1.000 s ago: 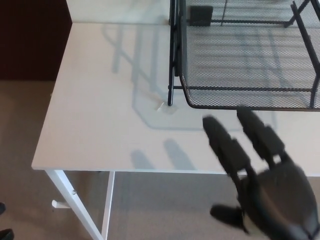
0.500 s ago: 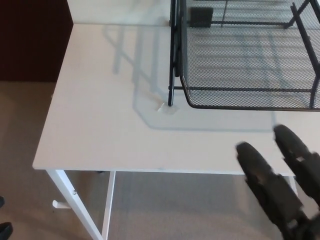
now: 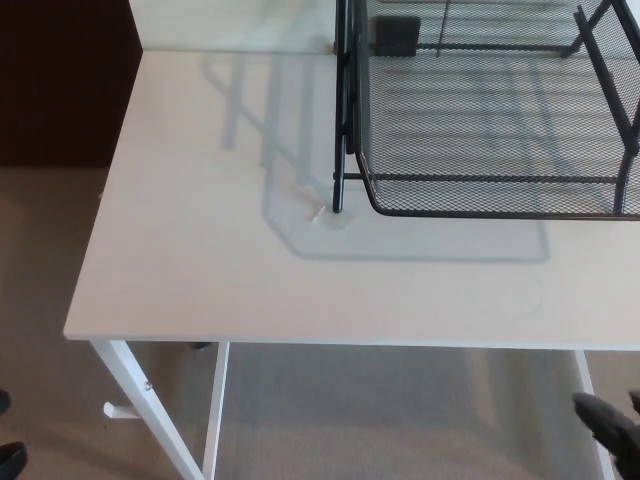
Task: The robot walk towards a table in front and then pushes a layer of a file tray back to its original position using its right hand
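**Mesh file tray on a pale surface, right hand barely in view**

The file tray [image 3: 490, 130] sits at the upper right of the head view, running off the top and right edges. It is made of fine black wire mesh, see-through enough that the surface shows pale between the strands. A thicker black rim bounds the mesh layer, curving round at its near left corner. Slim black upright posts [image 3: 340, 110] stand along the tray's left side, the nearest one planted on the surface just beside that rounded corner. A small solid black block [image 3: 398, 35] shows through the mesh near the top. The tray throws a soft grey grid of shadow to its left and front.

The surface [image 3: 200, 250] is a smooth, matt, off-white rectangular top with a thin, straight front edge. A small pale scrap or mark [image 3: 318, 212] lies at the foot of the nearest post. White metal legs [image 3: 140, 400] angle down beneath the front left corner.

Below lies beige, short-pile carpet [image 3: 50, 300]; a dark reddish-brown panel [image 3: 65, 80] fills the upper left.

Only dark fingertips of the right hand [image 3: 612, 428] show at the bottom right corner, below the front edge and well apart from the tray; whether its fingers are apart or together cannot be told. The left hand's dark fingertips just show at the bottom left corner.
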Controlling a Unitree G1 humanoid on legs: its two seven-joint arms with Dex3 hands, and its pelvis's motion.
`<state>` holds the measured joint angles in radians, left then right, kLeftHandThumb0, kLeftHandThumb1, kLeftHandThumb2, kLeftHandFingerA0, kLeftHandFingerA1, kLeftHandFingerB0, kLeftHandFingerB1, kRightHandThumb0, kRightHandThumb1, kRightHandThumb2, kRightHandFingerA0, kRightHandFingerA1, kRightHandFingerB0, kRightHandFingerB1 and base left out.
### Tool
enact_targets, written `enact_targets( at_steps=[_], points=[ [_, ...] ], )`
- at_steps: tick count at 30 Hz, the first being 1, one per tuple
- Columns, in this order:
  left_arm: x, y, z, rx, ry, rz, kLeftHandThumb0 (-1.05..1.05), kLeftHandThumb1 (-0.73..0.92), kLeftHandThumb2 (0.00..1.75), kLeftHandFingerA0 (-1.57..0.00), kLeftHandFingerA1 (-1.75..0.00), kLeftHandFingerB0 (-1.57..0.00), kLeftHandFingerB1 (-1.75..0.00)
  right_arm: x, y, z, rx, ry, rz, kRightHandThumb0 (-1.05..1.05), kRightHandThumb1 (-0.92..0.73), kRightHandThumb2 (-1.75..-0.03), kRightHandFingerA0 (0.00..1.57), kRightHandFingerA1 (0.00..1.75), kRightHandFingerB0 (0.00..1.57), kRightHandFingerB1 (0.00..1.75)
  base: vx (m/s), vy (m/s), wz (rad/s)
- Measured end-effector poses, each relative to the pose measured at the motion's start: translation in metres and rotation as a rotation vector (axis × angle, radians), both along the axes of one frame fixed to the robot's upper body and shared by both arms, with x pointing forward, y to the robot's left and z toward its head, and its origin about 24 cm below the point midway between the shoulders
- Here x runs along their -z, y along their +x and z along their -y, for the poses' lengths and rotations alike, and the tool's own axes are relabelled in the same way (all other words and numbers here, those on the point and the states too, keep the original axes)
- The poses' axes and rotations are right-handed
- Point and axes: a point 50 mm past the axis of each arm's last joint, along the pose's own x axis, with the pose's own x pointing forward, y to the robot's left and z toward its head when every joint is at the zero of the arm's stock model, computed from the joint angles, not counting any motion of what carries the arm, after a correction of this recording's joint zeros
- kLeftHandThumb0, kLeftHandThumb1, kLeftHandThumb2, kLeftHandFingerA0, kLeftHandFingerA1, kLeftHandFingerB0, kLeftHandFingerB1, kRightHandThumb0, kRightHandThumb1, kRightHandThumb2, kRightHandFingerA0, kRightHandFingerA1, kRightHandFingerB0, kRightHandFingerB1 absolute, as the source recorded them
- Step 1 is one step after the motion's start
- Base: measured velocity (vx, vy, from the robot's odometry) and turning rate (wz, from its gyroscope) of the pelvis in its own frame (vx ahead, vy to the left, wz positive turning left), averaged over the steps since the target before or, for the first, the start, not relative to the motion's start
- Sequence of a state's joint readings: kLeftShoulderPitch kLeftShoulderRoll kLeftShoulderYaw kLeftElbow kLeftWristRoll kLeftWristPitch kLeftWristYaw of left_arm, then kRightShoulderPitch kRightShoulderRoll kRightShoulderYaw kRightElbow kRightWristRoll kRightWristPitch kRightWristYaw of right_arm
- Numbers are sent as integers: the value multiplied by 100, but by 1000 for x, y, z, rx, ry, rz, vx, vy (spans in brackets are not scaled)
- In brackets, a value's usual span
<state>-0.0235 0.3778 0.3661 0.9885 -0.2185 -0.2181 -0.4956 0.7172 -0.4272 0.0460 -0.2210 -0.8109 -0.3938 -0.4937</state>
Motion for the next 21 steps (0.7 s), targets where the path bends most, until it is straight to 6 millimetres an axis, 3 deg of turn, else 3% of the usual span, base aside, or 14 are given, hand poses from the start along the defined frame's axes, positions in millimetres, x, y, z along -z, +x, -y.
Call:
enact_targets(
  at_steps=[8, 9, 11, 12, 13, 14, 15, 21],
  points=[
    [0, 0, 0, 1, 0, -3, -13, 54, 57, -46, -43, -45, -39, 40, 8, 39, 208, 44, -189, -28, -51, -99, 1, 51, 0, 47, 0, 0, 0],
    [1, 0, 0, 1, 0, -4, -12, 54, 56, -48, -43, -46, -39, 47, 9, 45, 246, 60, -222, -44, -62, -60, 10, 29, 11, 27, 0, 0, 0],
    [1, -1, 0, 1, 0, -5, -10, 54, 56, -49, -43, -46, -39, 54, 11, 51, 286, 80, -259, -45, -62, -60, 10, 28, 11, 26, 0, 0, 0],
    [1, -1, 0, 1, 0, -6, -12, 52, 56, -49, -44, -45, -39, 58, 13, 55, 309, 95, -283, -45, -41, -81, 0, 43, 5, 42, 0, 0, 0],
    [1, -1, 0, 0, 0, -7, -12, 52, 56, -49, -44, -45, -39, 62, 14, 57, 328, 108, -301, -45, -41, -81, 0, 43, 5, 42, 0, 0, 0],
    [1, -1, 0, -1, -1, -8, -13, 53, 57, -48, -45, -44, -39, 66, 16, 60, 351, 132, -320, -51, -60, -64, 9, 30, 13, 30, 0, 0, 0],
    [1, -1, 0, -1, -1, -8, -16, 52, 58, -48, -46, -45, -40, 68, 18, 61, 365, 149, -332, -46, -63, -60, 11, 28, 12, 26, 0, 0, 0],
    [-1, 5, 1, 0, -1, 6, -11, 55, 57, -48, -43, -44, -38, 79, 32, 66, 435, 273, -393, -47, -62, -60, 10, 29, 10, 25, 0, 0, 0]
  ],
)
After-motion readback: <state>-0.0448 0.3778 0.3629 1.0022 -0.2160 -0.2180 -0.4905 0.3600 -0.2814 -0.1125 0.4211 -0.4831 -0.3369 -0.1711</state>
